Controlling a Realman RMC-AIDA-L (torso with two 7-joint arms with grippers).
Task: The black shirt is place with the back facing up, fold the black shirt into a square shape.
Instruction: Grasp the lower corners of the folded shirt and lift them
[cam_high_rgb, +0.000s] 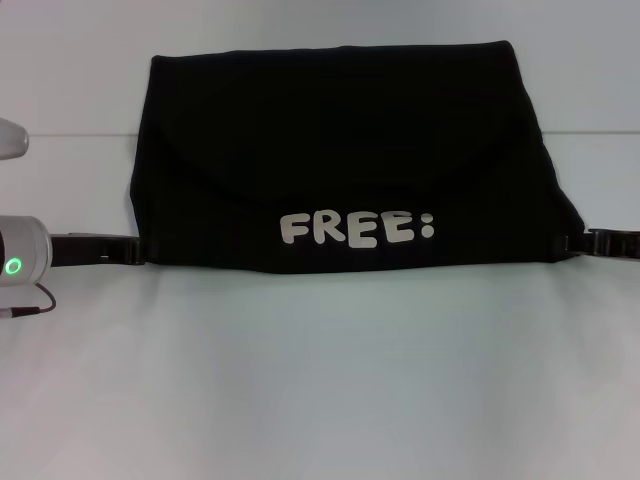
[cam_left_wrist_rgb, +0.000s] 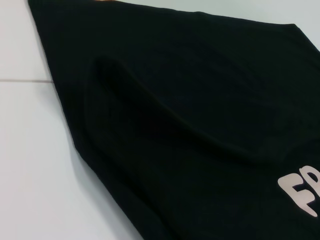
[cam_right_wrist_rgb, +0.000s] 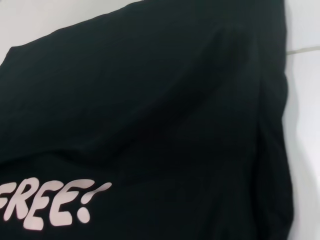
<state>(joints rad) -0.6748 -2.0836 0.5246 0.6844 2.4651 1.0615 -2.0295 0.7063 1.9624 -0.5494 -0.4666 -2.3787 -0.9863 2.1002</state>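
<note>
Where hands meet black shirt (cam_high_rgb: 345, 150) corners, fingers hidden, folded shirt

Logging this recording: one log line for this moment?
black shirt folded, FREE print up | left gripper at its near-left corner | right gripper at near-right corner

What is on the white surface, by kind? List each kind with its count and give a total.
Black shirt, folded, white FREE print facing up: 1
Grippers: 2, the left gripper at the shirt's near left corner, the right gripper at its near right corner
White table underneath: 1
Total: 4
</note>
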